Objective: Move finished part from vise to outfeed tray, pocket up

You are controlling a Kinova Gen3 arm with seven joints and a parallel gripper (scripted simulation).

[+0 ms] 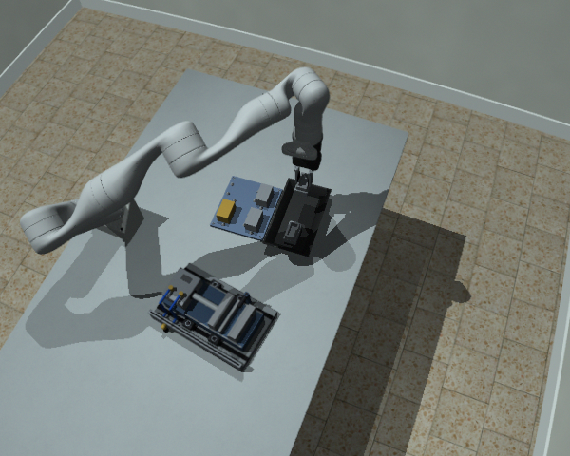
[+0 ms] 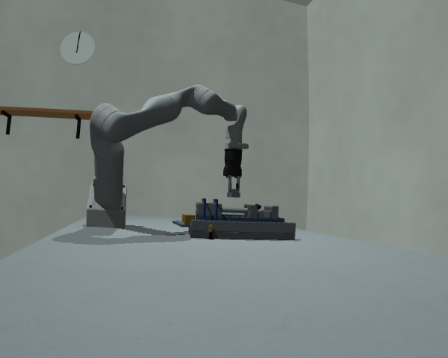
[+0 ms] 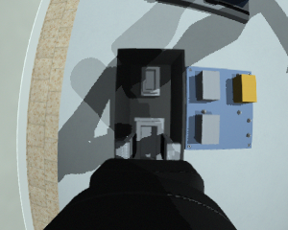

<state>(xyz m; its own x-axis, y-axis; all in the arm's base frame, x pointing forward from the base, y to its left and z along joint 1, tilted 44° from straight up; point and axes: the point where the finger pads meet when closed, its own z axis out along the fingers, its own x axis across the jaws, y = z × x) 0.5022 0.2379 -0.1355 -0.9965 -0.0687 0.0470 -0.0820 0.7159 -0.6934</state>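
Grey walls and a tiled floor surround our pale grey desk (image 1: 104,383). We see our black end effector (image 2: 233,191) clamped on the small grey machined part (image 2: 234,193), held above the dark rectangular outfeed tray (image 1: 324,206), well apart from the grey-and-blue vise (image 1: 217,321).

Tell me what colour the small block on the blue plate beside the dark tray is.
Yellow-orange; the small block shows best in the wrist view, on the blue plate.
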